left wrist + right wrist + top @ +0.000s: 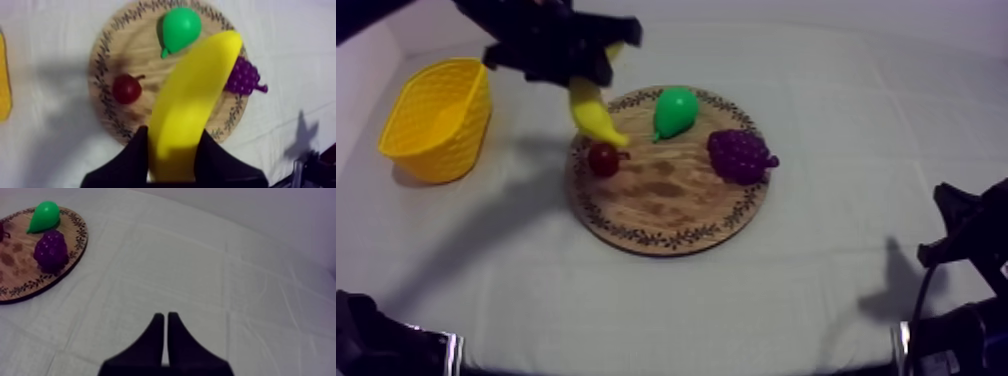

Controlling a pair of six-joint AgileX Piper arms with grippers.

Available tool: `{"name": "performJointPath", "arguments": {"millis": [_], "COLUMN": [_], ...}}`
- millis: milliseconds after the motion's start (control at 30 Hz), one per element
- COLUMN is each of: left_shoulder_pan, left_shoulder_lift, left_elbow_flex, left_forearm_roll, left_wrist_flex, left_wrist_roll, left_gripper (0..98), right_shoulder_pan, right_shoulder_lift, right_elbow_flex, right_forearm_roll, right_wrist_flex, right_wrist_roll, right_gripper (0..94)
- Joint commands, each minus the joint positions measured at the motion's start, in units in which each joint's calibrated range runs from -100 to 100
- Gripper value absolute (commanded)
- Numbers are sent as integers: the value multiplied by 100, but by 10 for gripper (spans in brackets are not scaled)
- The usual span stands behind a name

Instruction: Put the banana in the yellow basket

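- Left gripper (586, 78) comes in from the upper left and hangs over the board's 10 o'clock rim. It is clenched on the banana (598, 118).
- In the left wrist view, the two black fingers (131, 161) press the banana (192, 105) from either side near one end. The rest of the fruit sticks out beyond the gripper (172, 152) over the board (135, 50).
- The banana looks lifted clear of the wood. In the top view its lower tip points down toward the small red fruit (603, 158), just above it.
- The round wooden board (666, 205) with its patterned rim lies mid-tabletop (836, 110).
- The pear (674, 110) sits at 12 o'clock on the board, green, stem end down-left.
- The bunch of grapes (739, 155) lies at about 3 o'clock, near the rim.
- The small red fruit is at 9 o'clock, just inside the rim, apart from the pear and the grapes.
- The yellow basket (436, 120) stands on the cloth at the board's 9–10 o'clock, well apart from it. Nothing is visible inside from the top view.
- Right gripper (166, 320) has its fingers pressed together in a narrow wedge, grasping nothing, over bare cloth.
- From the right wrist view, the board (20, 278) lies off at 10 o'clock with the pear (44, 215) and the grapes (50, 250) on it.
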Motion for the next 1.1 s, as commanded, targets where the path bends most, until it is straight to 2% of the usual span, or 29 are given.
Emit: {"name": "performJointPath", "arguments": {"millis": [0, 300, 500, 667, 867, 1067], "left_shoulder_pan": [-228, -1215, -2032, -2532, -2964, -3192], "left_shoulder_lift": [-238, -736, -756, -546, 19, 583], "left_elbow_flex": [-45, -4, 135, 231, 218, 341], "left_forearm_roll": [-78, -450, -510, -604, -664, -676], "left_wrist_flex": [14, -110, -355, -487, -712, -1141], "left_wrist_roll": [-55, -292, -550, -671, -795, -855], "left_gripper": [119, 142, 143, 144, 143, 156], "right_shoulder_pan": [-2, -2, -2, -2, -2, -2], "right_shoulder_lift": [-3, -3, -3, -3, -3, -3], "right_elbow_flex": [-5, -5, -5, -5, -5, -5], "right_forearm_roll": [1, 1, 1, 1, 1, 1], "right_wrist_flex": [29, 29, 29, 29, 29, 29], "right_wrist_roll": [2, 2, 2, 2, 2, 2], "right_gripper": [6, 6, 6, 6, 6, 6]}}
